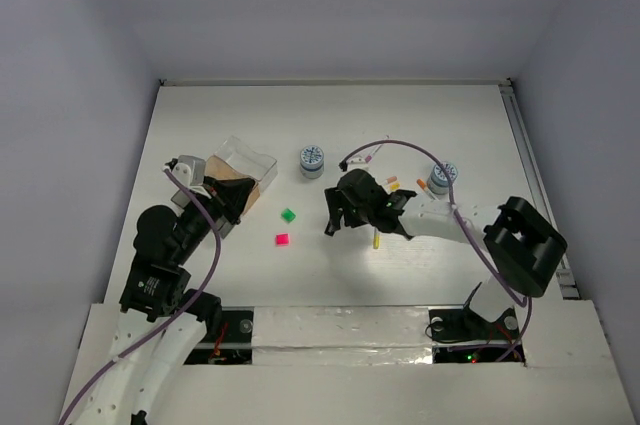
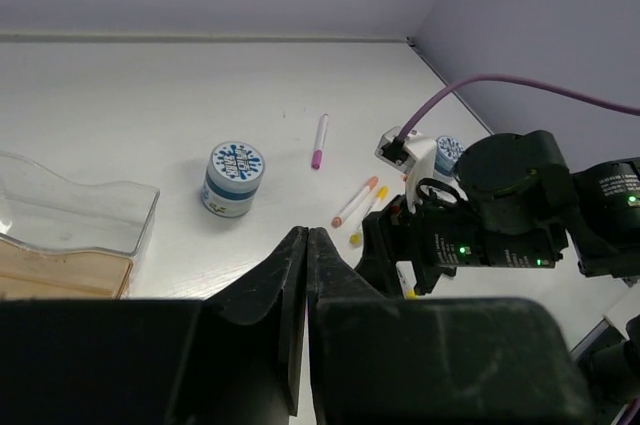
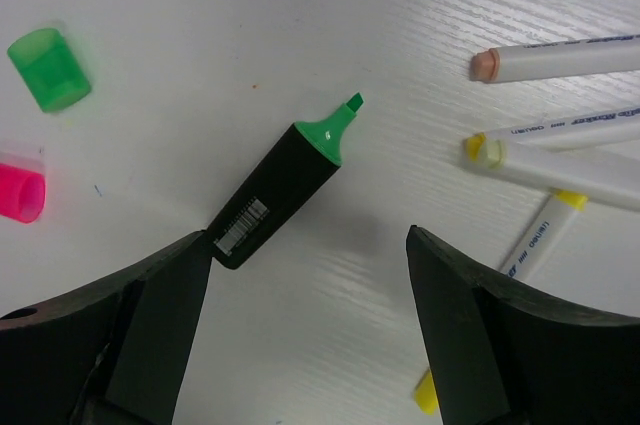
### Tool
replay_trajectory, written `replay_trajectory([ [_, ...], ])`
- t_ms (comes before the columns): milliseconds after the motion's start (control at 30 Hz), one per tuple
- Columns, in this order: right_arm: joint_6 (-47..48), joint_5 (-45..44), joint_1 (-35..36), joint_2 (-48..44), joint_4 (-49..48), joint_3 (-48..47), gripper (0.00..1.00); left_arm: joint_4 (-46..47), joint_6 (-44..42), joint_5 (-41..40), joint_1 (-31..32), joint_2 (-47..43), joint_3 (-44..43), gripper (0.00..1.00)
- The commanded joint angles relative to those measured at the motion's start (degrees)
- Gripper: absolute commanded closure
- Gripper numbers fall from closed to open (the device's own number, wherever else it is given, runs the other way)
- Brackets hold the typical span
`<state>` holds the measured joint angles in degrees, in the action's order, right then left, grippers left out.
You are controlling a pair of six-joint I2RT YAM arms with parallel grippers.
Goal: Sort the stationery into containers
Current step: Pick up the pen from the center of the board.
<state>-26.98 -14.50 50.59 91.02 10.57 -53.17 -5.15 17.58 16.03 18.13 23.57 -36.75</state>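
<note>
Far left: left gripper (image 2: 306,240), fingers pressed together on nothing, at the tan end of the tray cluster (image 1: 252,157). Right of the tray cluster: green cap (image 1: 288,215) and pink cap (image 1: 282,239) loose on the table. Next, right gripper (image 3: 308,237), jaws wide and empty, above an uncapped green-tipped black marker (image 3: 275,193) lying slantwise, its butt end by one finger; farthest right, white pens (image 3: 560,170) in a loose fan. Handling note: the step looks like grasping the marker, so centre on the mid-barrel, turn the wrist to close across its width, and stay clear of the tip and pens.
</note>
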Motion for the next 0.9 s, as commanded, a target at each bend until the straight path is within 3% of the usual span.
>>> replay_trajectory([
  [0, -3.8, -1.5, 0.2, 2.4, -3.5, -4.1, 0.15, 0.9, -0.8, -0.3, -0.3, 0.4, -1.2, 0.98],
  [367, -6.5, -4.7, 0.2, 11.7, -2.8, -8.4, 0.15, 1.0, -0.7, 0.1, -0.3, 1.1, -1.0, 0.85],
  [533, -6.8, -6.4, 0.2, 12.8, -2.3, -8.5, 0.33, 1.5, -0.6, 2.0, -0.3, 2.1, -0.7, 0.81],
  [867, -7.1, -7.5, 0.2, 13.9, -2.0, -8.8, 0.46, 2.1, -0.5, 5.5, -0.3, 5.0, -0.3, 0.74],
])
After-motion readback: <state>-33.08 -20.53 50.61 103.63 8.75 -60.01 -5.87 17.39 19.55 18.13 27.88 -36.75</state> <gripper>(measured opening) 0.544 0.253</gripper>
